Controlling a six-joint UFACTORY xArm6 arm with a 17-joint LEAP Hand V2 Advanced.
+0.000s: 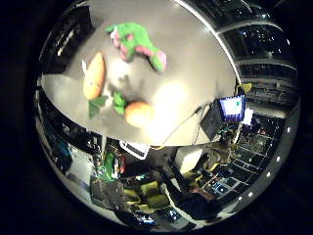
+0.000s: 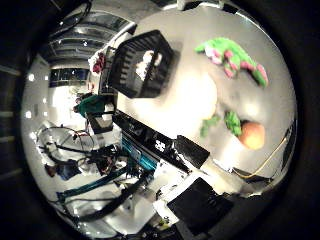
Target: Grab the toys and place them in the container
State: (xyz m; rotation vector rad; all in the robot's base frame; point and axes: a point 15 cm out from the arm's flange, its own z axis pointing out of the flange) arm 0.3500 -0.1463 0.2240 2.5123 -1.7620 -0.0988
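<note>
Below my palm, well clear of my fingers, a green-and-pink plush dinosaur [image 1: 137,45] and two orange plush toys with green felt tops [image 1: 95,76] [image 1: 138,113] lie on the pale tabletop [image 1: 190,63]. The black slatted plastic crate [image 2: 142,64] stands nearby. They look soft and light; I'd squeeze each around its plump middle. I cannot tell how my fingers stand.

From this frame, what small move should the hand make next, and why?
Probably descend toward one toy and line the palm up over it. Three toys still lie on the table: a green and pink plush and two orange toys with green tops. All look small, so the palm seems well above them. The black basket stands apart from them on the same table.
</note>
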